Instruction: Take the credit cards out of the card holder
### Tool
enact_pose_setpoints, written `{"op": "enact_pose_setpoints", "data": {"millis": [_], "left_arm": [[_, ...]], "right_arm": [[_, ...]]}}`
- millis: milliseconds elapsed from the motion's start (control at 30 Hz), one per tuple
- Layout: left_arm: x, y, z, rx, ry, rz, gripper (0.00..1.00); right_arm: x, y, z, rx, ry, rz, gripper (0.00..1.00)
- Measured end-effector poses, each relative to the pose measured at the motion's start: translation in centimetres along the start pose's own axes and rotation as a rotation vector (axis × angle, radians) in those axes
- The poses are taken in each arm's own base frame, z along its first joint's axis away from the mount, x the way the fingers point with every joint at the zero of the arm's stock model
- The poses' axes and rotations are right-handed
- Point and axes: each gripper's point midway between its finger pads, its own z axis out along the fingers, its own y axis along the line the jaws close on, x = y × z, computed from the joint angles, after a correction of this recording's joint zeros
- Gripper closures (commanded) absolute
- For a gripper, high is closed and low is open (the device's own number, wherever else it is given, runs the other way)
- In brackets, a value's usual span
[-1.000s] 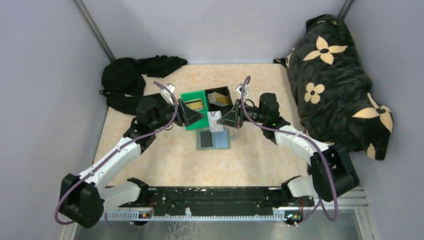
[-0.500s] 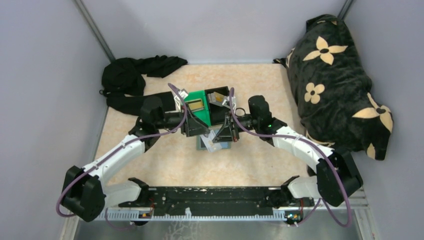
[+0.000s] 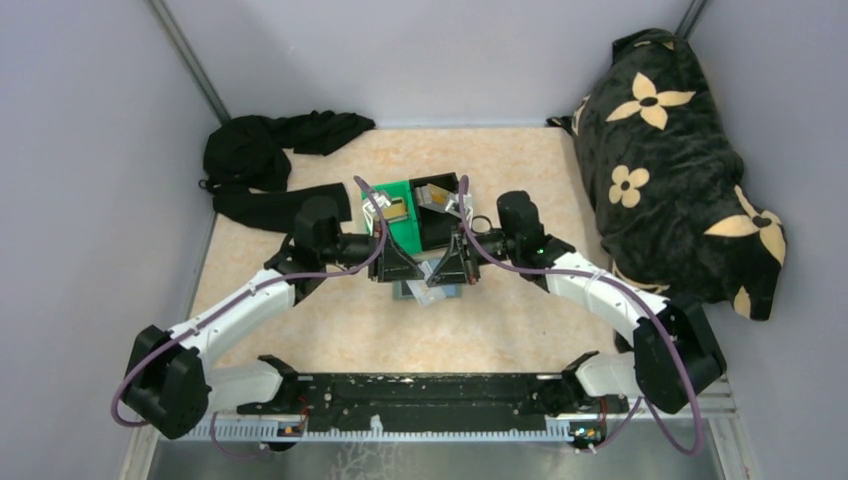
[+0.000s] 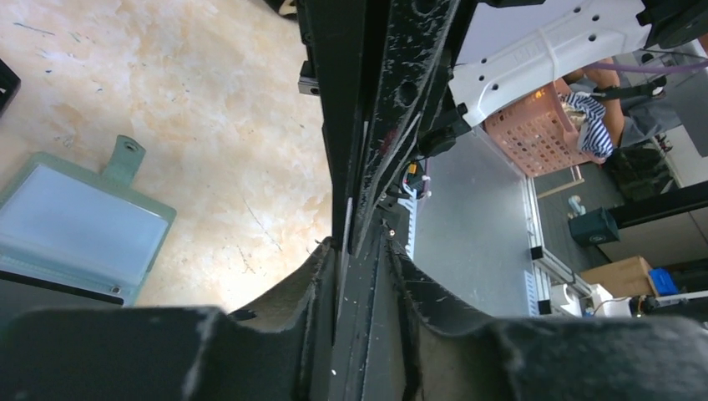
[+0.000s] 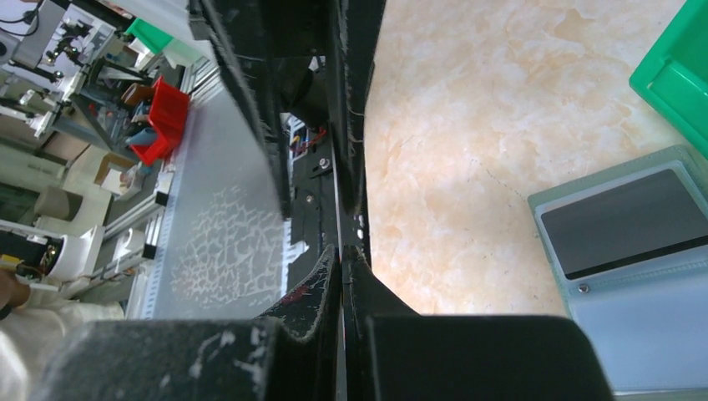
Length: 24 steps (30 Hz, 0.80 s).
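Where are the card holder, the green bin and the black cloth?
card holder (image 4: 79, 230): left wrist view, clear window panel.
green bin (image 5: 680, 71): right wrist view, outer wall.
black cloth (image 3: 250, 150): top external view, bunched middle.

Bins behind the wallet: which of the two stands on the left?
The green bin. Its bright green colour sets it apart, and it stands directly left of the black bin, which is on the right.
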Motion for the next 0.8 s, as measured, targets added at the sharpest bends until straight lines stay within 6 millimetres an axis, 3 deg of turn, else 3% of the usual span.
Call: {"op": "enact_pose_setpoints", "data": {"millis": [67,167,233,300,333,400,500,600,700,800], "left_arm": [[0.2,0.2,0.1,-0.006,0.009,-0.004,0.99],[0.3,0.6,0.2,-0.03,0.01,-0.008,1.0],[-0.1,0.9,0.2,-0.058,-0.004,-0.002,1.0],[-0.4,1.4,0.2,-0.095,-0.019,-0.007,1.0],[-0.6,1.7,0.2,-0.118,-0.031,-0.009,1.0],[-1.4,2.4,0.1,-0.169,-0.063,-0.012,1.0],[-3.3,3.5,-0.1,-0.258,-0.125,-0.015,1.0],[-6.4,4.6,-0.7,-0.371,-0.225,-0.014,1.0],[-9.0,6.1,-1.2,-0.472,-0.328,-0.036,1.0],[-10.7,8.9,-1.3,-0.576,-0.413,-0.092,1.0]], "right_arm": [[-0.1,0.2,-0.1,-0.004,-0.002,-0.005,1.0],[-0.2,0.5,-0.2,-0.006,-0.006,-0.012,1.0],[-0.3,0.4,-0.2,-0.002,-0.008,-0.012,0.8],[-0.5,-0.1,-0.3,0.03,-0.018,-0.005,0.71],[-0.7,-0.5,-0.4,0.064,-0.03,0.001,0.6],[-1.6,-1.6,-1.0,0.15,-0.075,0.008,0.56],[-4.0,-3.9,-4.2,0.343,-0.22,-0.01,0.56],[-6.5,-6.1,-8.9,0.594,-0.395,-0.019,0.57],[-7.6,-6.9,-10.9,0.708,-0.467,-0.031,0.58],[-7.6,-8.3,-11.8,0.794,-0.478,-0.001,0.58]]}}
